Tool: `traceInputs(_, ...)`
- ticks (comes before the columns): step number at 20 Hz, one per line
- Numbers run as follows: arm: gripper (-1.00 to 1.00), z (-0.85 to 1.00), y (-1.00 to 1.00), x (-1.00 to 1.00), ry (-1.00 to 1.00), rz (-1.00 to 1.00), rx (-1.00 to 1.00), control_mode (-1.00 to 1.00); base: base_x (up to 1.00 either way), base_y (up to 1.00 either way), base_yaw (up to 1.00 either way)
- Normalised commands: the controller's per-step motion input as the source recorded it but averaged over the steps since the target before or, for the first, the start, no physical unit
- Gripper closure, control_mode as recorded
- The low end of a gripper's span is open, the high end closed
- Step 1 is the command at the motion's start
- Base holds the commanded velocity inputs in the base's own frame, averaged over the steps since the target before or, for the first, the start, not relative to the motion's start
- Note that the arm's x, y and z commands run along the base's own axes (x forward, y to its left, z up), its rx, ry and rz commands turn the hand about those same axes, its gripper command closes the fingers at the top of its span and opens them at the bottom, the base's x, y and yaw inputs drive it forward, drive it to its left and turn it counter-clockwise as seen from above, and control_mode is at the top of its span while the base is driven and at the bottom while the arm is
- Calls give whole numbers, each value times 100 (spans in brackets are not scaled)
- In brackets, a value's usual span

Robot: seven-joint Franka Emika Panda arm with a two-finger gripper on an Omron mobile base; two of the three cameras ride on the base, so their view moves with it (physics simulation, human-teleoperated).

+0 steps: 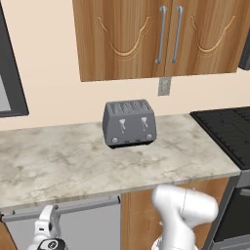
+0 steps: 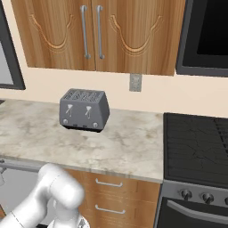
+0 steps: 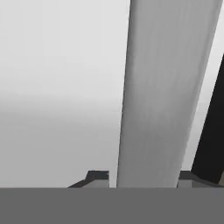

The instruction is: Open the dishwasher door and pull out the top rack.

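The dishwasher door is a flat silver-grey panel under the counter at lower left, standing closed, with its long bar handle along the top edge. My gripper reaches to the left part of that bar. In the hand view the handle runs as a thick grey bar up between my gripper tips. The right fingertip lies against it and the left fingertip stands a sliver off, so the jaws are narrowly open around the bar. The top rack is hidden behind the closed door.
A grey toaster stands on the marble counter above the dishwasher. To the right are wooden drawers, a black cooktop and the dark oven door. Wooden wall cabinets hang overhead.
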Motion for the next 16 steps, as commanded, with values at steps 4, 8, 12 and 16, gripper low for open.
traceInputs(4,100,-61,4,-92,22,11,13,-100,0,0,0)
traceInputs(8,100,-76,18,-100,28,6,4,-100,0,0,0)
traceInputs(12,100,-85,21,-100,31,3,0,-100,0,0,0)
traceInputs(16,100,-96,14,-100,37,0,0,-100,0,0,0)
